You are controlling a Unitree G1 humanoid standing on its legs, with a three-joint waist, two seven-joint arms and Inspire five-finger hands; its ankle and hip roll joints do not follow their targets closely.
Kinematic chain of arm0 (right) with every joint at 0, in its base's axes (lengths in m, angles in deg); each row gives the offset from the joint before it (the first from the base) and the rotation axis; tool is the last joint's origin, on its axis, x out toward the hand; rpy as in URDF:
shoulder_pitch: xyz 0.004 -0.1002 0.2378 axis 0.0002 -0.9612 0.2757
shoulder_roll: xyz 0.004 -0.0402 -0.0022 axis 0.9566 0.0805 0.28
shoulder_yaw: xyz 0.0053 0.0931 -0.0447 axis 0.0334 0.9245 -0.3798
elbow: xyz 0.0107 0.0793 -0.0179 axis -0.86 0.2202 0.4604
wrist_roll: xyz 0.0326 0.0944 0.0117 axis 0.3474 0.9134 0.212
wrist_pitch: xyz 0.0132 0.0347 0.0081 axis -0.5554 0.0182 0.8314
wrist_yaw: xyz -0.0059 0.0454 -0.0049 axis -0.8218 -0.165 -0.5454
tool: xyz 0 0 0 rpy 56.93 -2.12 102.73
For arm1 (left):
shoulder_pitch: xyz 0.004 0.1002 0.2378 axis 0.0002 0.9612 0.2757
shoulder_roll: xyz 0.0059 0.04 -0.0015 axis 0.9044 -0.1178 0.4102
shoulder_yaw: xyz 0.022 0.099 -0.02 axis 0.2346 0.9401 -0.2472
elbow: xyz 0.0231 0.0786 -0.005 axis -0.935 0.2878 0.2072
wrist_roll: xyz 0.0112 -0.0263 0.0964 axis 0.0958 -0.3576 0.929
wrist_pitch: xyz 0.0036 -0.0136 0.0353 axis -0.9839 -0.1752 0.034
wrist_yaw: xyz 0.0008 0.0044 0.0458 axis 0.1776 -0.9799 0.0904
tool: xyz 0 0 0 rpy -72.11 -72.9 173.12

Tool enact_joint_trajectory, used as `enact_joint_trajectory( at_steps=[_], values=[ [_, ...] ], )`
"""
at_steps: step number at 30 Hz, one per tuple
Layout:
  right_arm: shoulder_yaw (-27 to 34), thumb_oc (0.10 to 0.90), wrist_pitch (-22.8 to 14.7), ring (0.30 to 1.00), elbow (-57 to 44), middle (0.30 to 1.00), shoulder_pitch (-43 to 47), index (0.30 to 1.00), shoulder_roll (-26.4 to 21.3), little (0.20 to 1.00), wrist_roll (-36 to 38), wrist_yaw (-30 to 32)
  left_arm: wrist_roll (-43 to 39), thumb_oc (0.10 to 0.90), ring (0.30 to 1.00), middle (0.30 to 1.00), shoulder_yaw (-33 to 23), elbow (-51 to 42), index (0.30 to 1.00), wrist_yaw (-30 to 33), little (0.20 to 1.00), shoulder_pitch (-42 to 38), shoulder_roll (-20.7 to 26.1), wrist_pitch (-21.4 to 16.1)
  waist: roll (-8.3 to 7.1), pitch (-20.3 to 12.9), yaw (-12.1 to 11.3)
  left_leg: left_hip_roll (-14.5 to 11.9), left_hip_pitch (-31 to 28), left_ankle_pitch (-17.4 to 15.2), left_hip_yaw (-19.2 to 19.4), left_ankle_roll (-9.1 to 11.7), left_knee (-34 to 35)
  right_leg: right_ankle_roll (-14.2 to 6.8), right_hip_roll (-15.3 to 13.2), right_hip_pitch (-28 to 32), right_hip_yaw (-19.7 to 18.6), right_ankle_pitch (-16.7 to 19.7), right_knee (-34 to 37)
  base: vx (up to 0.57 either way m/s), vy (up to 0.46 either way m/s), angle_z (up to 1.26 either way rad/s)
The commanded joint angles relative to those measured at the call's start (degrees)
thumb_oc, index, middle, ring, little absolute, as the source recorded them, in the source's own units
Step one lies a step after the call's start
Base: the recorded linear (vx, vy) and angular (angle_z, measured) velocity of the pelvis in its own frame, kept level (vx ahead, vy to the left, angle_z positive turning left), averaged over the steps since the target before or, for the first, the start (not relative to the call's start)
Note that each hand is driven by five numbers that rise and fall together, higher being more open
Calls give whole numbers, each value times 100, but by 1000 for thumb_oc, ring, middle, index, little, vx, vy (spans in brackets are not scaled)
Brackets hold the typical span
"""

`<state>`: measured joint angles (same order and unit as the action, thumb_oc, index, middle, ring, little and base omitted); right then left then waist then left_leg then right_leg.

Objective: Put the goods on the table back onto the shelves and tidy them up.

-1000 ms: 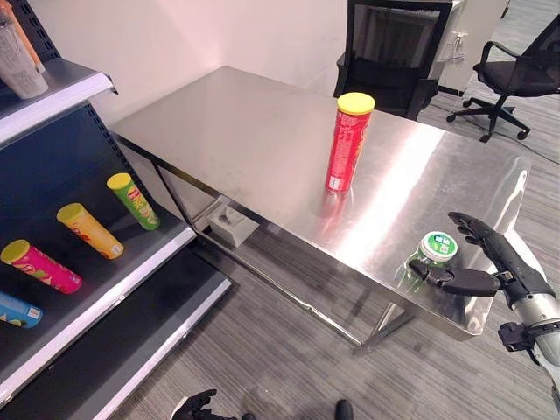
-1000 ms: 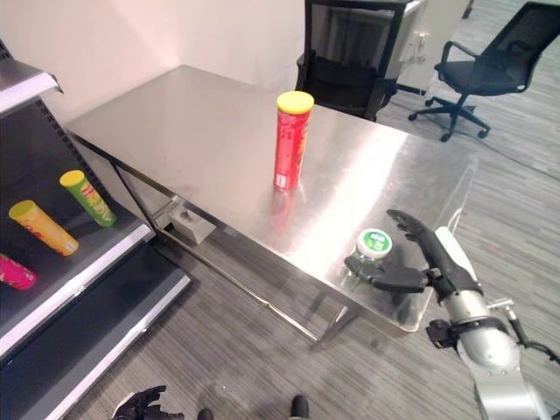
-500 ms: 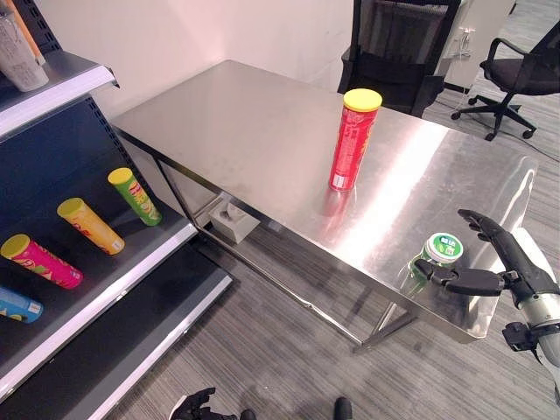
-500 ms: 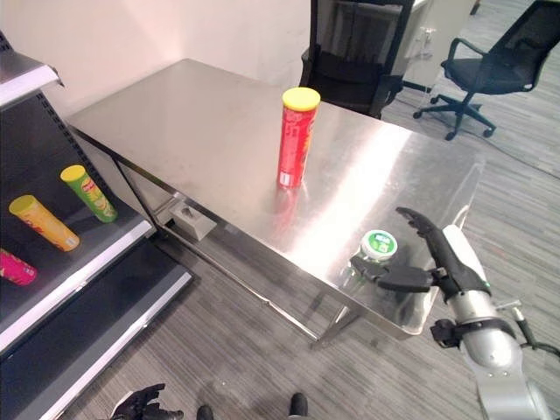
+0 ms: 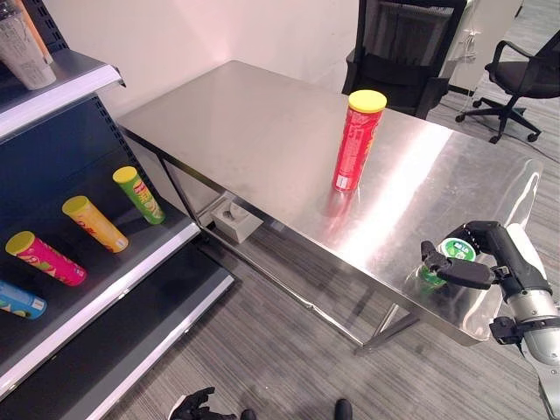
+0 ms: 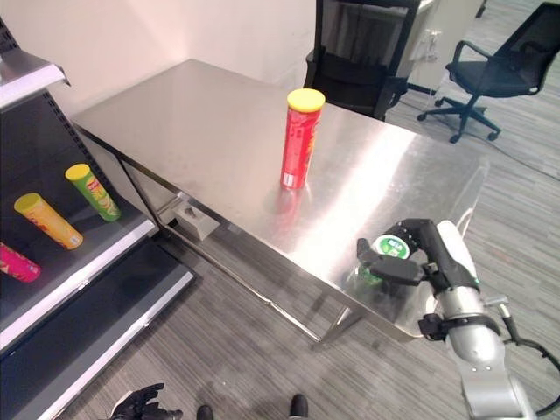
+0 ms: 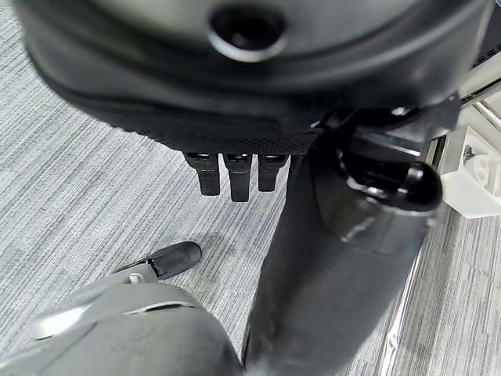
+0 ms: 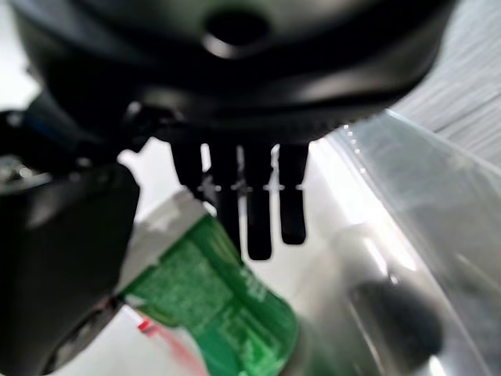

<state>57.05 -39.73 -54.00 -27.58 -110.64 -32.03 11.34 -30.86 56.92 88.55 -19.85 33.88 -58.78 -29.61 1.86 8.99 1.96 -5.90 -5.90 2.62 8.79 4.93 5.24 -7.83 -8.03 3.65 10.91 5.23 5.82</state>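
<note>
A small green can with a white and green lid [image 5: 455, 251] stands at the near right corner of the steel table [image 5: 245, 122]. My right hand [image 5: 506, 260] is shut on it, with the thumb across its front and the fingers curled behind; the right wrist view shows the can's green label [image 8: 211, 298] against the fingers. Mid-table, a tall red tube with a yellow lid [image 5: 354, 144] stands upright. My left hand [image 5: 197, 407] hangs low near the floor with relaxed fingers, holding nothing.
The shelf unit on the left has green [image 5: 138, 194], yellow [image 5: 94, 224], pink [image 5: 45, 259] and blue [image 5: 17, 300] tubes standing on its middle shelf [image 5: 131, 262]. A grey container [image 5: 22, 57] stands on the upper shelf. Office chairs [image 5: 398, 44] stand behind the table, and a white box [image 5: 232, 220] sits under it.
My right hand's fingers and thumb, spread on either side of the green can before, have closed round it. The camera has shifted a little.
</note>
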Motion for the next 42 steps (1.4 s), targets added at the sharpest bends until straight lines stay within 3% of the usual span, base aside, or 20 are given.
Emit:
enact_joint_trajectory(
  at_steps=[1,4,6,12,25,31,32,33,37,38,40,42],
  values=[
    [721,400,-469,300,-548,300,858,300,-434,300,435,280,19,800,900,900,13,210,900,95,900,-208,376,-233,-236,-185,-228,-86,-242,-544,-65,80,-24,-303,-187,243,203,-351,-82,11,-35,2],
    [752,400,-513,300,-607,300,1057,300,-548,300,749,252,-17,800,900,900,21,192,900,80,900,-213,401,-234,-244,-203,-247,-110,-258,-541,-84,101,-24,-288,-164,271,211,-377,-82,0,-35,0],
    [521,400,-706,300,-734,300,1823,300,-1028,300,1667,114,-93,800,900,900,114,111,900,9,900,-230,534,-253,-265,-295,-365,-187,-262,-494,-135,177,-24,-247,-100,343,261,-444,-82,-5,-109,0],
    [55,400,-840,300,-644,300,2681,300,-1439,300,2445,-69,-239,800,900,900,268,45,900,-79,900,-198,574,-285,-290,-382,-519,-305,-215,-378,-247,283,-24,-175,4,430,380,-532,-82,-14,-77,13],
    [-989,400,-994,300,-273,300,4053,300,-1824,300,3099,-166,-366,800,900,900,441,38,900,-138,900,-171,685,-285,-296,-463,-898,-675,-19,-14,-870,565,-24,120,422,671,743,-852,-82,-20,-108,29],
    [-1866,400,-1021,300,126,300,5082,300,-2177,300,3119,-85,-534,800,900,900,511,-27,900,-45,900,-225,780,-308,-362,-381,-1123,-720,271,206,-1292,650,-24,221,543,632,942,-908,-82,-36,-71,24],
    [-2115,400,-1045,300,286,300,5374,300,-2311,300,3082,-26,-590,800,900,900,533,-47,900,-1,900,-254,804,-323,-390,-287,-1188,-723,405,230,-1279,681,-110,225,527,643,1058,-913,-82,-111,8,45],
    [-2290,400,-1040,300,407,300,5627,300,-2486,300,2973,91,-612,800,900,900,569,-148,900,8,900,-291,821,-316,-430,-142,-1216,-801,625,328,-996,693,-320,224,441,668,1301,-914,-82,-102,33,53],
    [-2434,400,-1032,300,506,300,5848,300,-2597,300,2917,231,-597,800,900,900,594,-179,900,23,900,-375,842,-327,-483,-46,-1211,-907,852,470,-690,691,-453,143,298,685,1517,-846,-82,-19,117,80],
    [-2410,400,-944,300,580,300,5836,300,-2766,300,2748,326,-558,800,900,900,622,-234,900,23,900,-388,904,-330,-472,-127,-1144,-1034,834,544,-311,633,-188,-17,137,716,1710,-757,-82,66,169,33],
    [-2417,400,-923,300,604,300,5829,300,-2788,300,2682,349,-518,800,900,900,645,-220,900,21,900,-383,919,-331,-446,-185,-1142,-1007,801,508,-259,625,-96,-55,85,724,1752,-746,-82,74,207,51],
    [-2351,400,-906,300,596,300,5846,300,-2827,300,2662,420,-398,800,900,900,706,-181,900,19,900,-420,968,-318,-425,-347,-1124,-813,806,404,-271,553,-44,-163,-182,717,1895,-657,-82,150,357,69]
  ],
)
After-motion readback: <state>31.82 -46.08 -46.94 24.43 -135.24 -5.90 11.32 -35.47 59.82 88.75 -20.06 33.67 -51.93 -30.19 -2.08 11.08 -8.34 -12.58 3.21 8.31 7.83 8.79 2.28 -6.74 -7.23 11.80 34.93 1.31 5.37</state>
